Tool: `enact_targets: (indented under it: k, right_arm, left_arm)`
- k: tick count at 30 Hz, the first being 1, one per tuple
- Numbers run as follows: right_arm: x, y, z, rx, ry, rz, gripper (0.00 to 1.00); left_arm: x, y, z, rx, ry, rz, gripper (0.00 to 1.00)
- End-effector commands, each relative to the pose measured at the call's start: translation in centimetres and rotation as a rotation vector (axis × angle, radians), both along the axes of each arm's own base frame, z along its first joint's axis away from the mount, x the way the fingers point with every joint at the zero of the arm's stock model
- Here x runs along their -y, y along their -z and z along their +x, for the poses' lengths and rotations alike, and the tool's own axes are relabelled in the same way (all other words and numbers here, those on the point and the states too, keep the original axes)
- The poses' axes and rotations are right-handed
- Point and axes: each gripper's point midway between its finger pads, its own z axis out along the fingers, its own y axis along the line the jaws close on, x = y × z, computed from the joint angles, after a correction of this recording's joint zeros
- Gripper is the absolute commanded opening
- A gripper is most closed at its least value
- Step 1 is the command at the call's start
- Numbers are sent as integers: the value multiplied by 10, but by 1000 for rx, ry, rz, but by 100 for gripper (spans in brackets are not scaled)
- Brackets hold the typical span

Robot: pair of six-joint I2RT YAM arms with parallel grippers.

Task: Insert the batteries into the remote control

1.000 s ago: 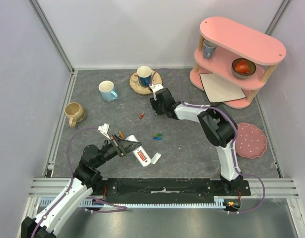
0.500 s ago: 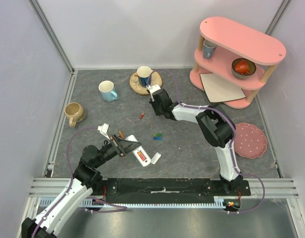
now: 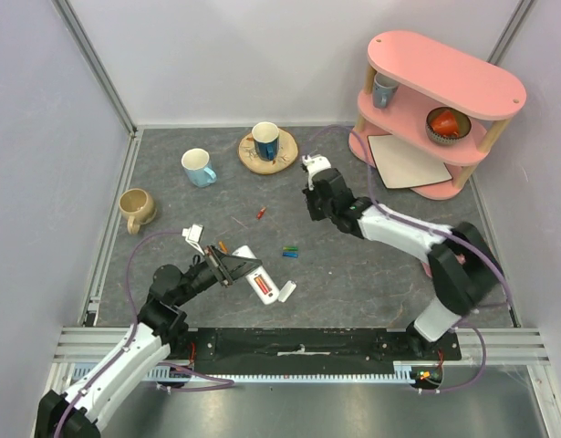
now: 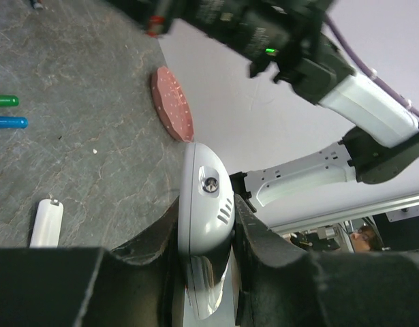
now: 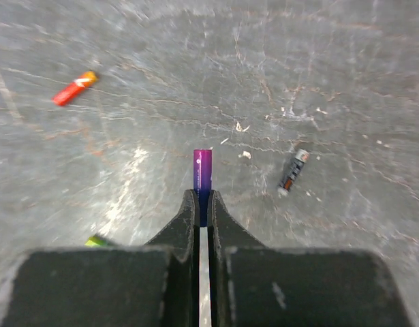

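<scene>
Purple battery [image 5: 202, 170] pinched in my right gripper [image 5: 202, 208], sticking out past the tips. White remote control [image 4: 204, 184] clamped edge-on in my left gripper [image 4: 206, 214].

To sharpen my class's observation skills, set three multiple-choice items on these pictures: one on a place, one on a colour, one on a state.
1. Where is the slim white plastic remote control? A clamped in the left gripper; B lying loose, untouched; C hidden from every view.
2. What colour is the small cylindrical battery in the right gripper? A green; B purple; C red.
3. How does the dark blue mug on the round wooden coaster stand? A tipped over; B upside down; C upright.
Answers: 1 A, the gripper presses both its sides; 2 B, the right wrist view shows it purple; 3 C, its open mouth faces up.
</scene>
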Motion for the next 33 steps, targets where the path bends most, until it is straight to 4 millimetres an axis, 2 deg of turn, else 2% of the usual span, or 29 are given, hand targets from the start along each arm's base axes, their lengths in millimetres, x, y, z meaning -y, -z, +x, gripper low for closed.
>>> enact_targets:
  k: [1,3,4,5,7,11,13,17,21,26,27,28,33]
  right_arm:
    - [10,-56,-29,61,-24,115,0]
    - [18,-56,-45,48,-38,117,0]
    - [21,-49,-55,21,-64,94,0]
    - [24,-46,-60,10,-71,78,0]
    - [35,-34,-74,-24,-75,35,0]
    - [53,-21,-89,-35,-77,-18,0]
    - [56,-16,-95,-46,-86,-38,0]
    - [56,-6,-97,-68,-94,-91,0]
    - [57,16,-94,-118,-81,-147,0]
    - [55,33,-87,-153,-53,-187,0]
    - [53,32,-83,-148,-45,-187,0]
    - [53,32,-80,-144,-29,-187,0]
    - [49,29,-70,-141,22,-176,0]
  left_arm:
    - [6,1,-6,95,63,-2,2]
    - [9,3,-7,95,87,4,2]
    - [10,-6,-8,135,97,-17,2]
    - [12,-3,-7,124,108,-10,2]
    - [15,-7,-13,156,146,-20,2]
    - [19,-18,-19,215,202,-36,2]
    - [20,-18,-22,220,222,-37,2]
    - [20,-20,-26,237,234,-44,2]
    - [19,-21,-27,241,228,-48,2]
    - [17,-23,-25,236,206,-56,2]
    - [16,-23,-24,231,199,-57,2]
    - [16,-15,-25,209,197,-49,2]
    - [15,-16,-22,199,181,-52,2]
